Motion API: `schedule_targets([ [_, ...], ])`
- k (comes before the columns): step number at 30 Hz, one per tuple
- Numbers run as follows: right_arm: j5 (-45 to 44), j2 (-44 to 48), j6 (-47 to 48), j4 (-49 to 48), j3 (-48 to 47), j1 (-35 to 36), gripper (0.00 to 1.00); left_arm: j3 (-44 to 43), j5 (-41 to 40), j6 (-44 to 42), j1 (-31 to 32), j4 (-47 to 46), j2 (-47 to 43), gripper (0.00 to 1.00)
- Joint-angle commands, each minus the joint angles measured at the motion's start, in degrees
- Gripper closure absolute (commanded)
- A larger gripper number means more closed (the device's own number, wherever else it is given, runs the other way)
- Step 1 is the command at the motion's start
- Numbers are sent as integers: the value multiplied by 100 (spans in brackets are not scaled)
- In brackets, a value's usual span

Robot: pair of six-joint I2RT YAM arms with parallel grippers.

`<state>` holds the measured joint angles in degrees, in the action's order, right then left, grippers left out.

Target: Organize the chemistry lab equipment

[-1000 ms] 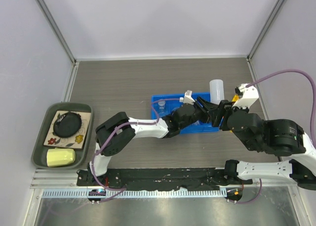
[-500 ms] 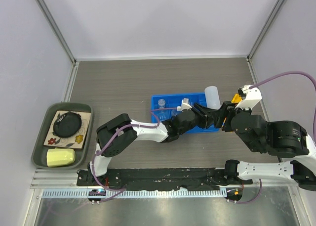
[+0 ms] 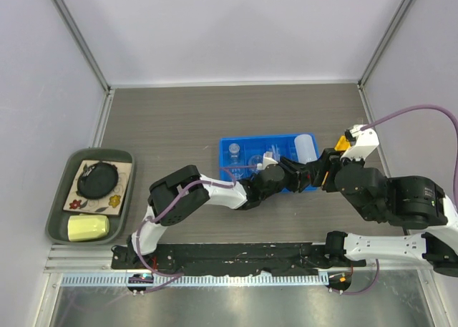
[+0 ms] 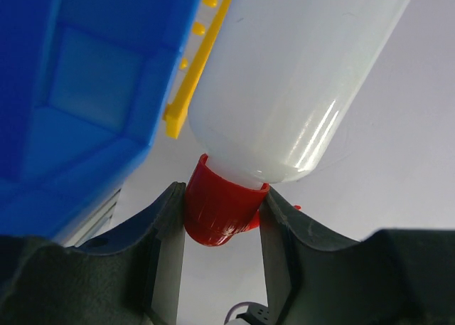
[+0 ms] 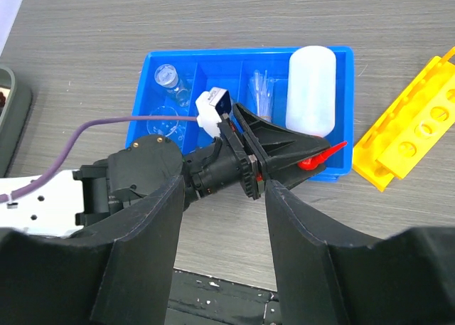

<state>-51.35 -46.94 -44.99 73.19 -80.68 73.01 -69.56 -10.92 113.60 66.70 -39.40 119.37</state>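
Nearest the bases, the right gripper (image 5: 222, 186) hung with its fingers half open and nothing between them, just above the left arm's wrist; the left gripper (image 4: 222, 197) was pinching the red cap (image 4: 220, 218) of the white squeeze bottle (image 5: 311, 90); the bottle's body was in the right-end compartment of the blue bin (image 5: 213, 57), cap end poking over the near wall, couldn't tell if it touched the bin floor; thin pipettes (image 5: 261, 90) lay one compartment over, small glass beakers (image 5: 167, 76) at the left end; the yellow holed rack (image 5: 412, 126) sat skewed just beside the bin's right end.
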Motion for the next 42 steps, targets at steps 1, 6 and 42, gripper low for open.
schedule_targets([
  [1, -94, 88, -89, -77, 53, 20, 45, -119, -7, 584, 36, -340, 174, 81],
  [6, -94, 80, -80, -68, 70, 20, 45, -110, -16, 628, 28, -349, 192, 76],
  [42, 3, 27, -89, -147, 70, 20, 45, 56, 133, -13, 115, -376, -643, 40],
])
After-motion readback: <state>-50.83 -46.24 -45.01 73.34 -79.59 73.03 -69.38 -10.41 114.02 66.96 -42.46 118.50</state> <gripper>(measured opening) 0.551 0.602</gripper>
